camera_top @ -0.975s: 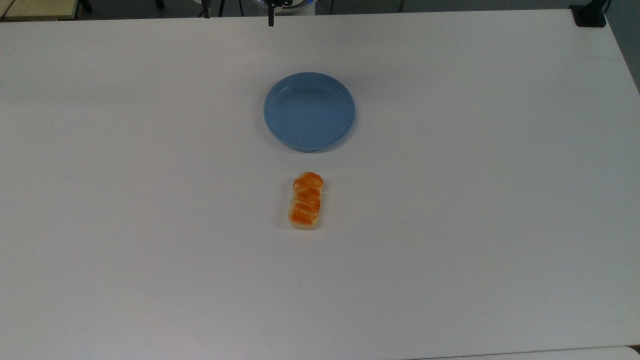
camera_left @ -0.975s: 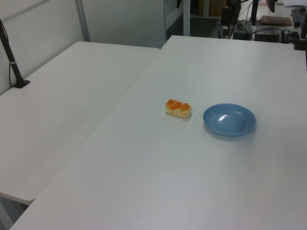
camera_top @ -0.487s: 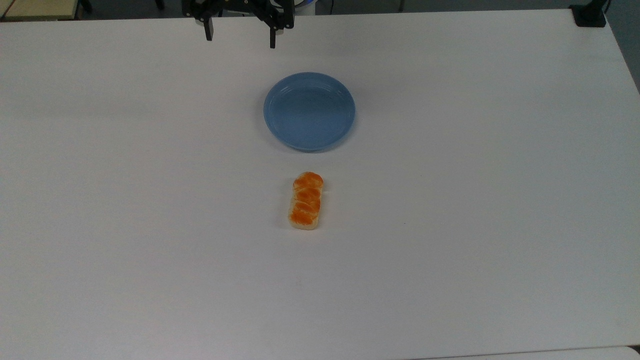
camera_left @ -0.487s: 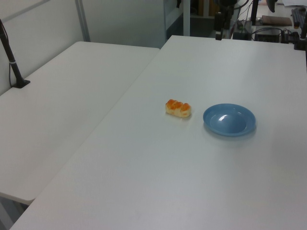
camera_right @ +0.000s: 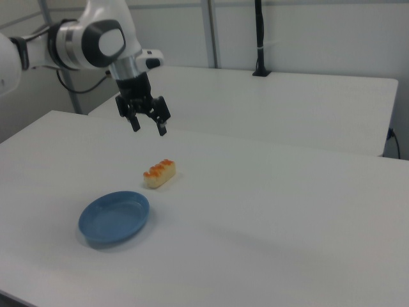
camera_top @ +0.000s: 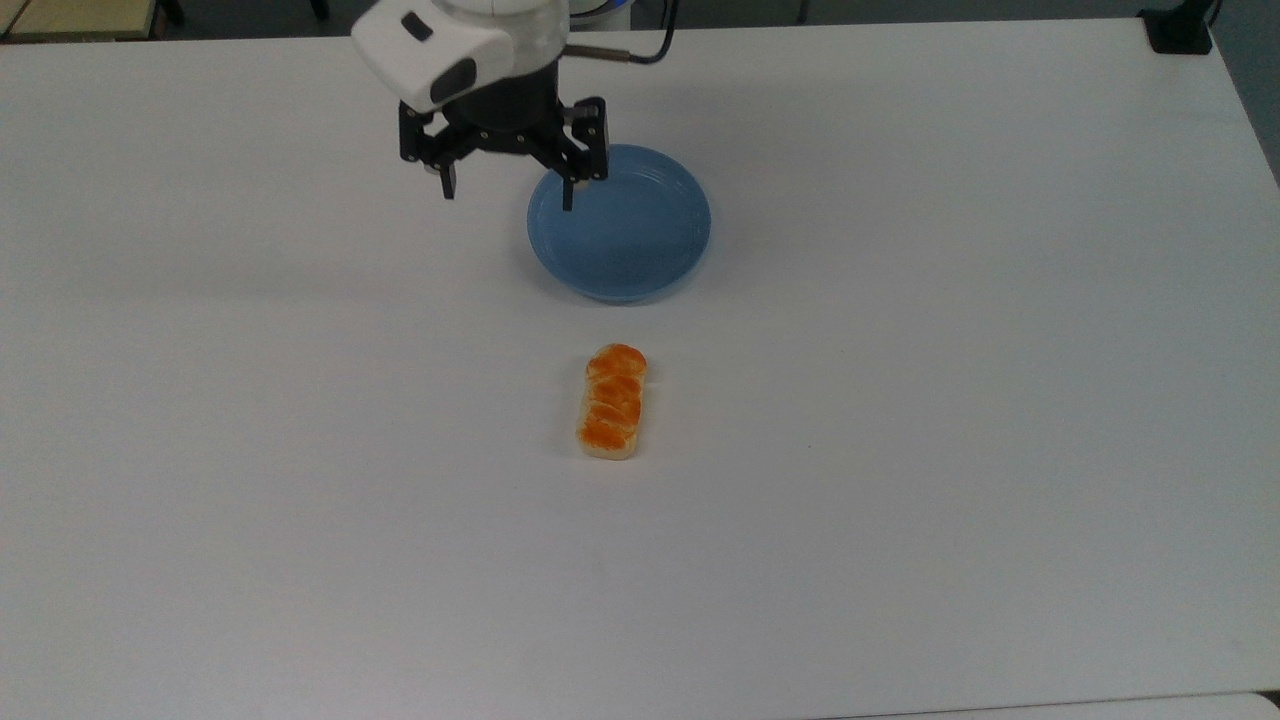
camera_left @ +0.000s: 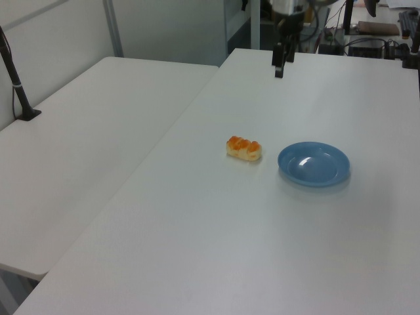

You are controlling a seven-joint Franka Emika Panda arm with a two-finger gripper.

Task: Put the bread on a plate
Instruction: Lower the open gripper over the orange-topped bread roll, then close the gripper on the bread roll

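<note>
Apparently approaching, the pincer (camera_top: 505, 193) hung with fingers apart above the bare table; next, probably down onto the bread (camera_top: 611, 402).

Orange-topped bread (camera_top: 612, 402) lies flat on the table, near but apart from the empty light-blue plate (camera_top: 640, 255).

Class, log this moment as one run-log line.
gripper: open, raised | bread: on table, untouched | plate: empty
</note>
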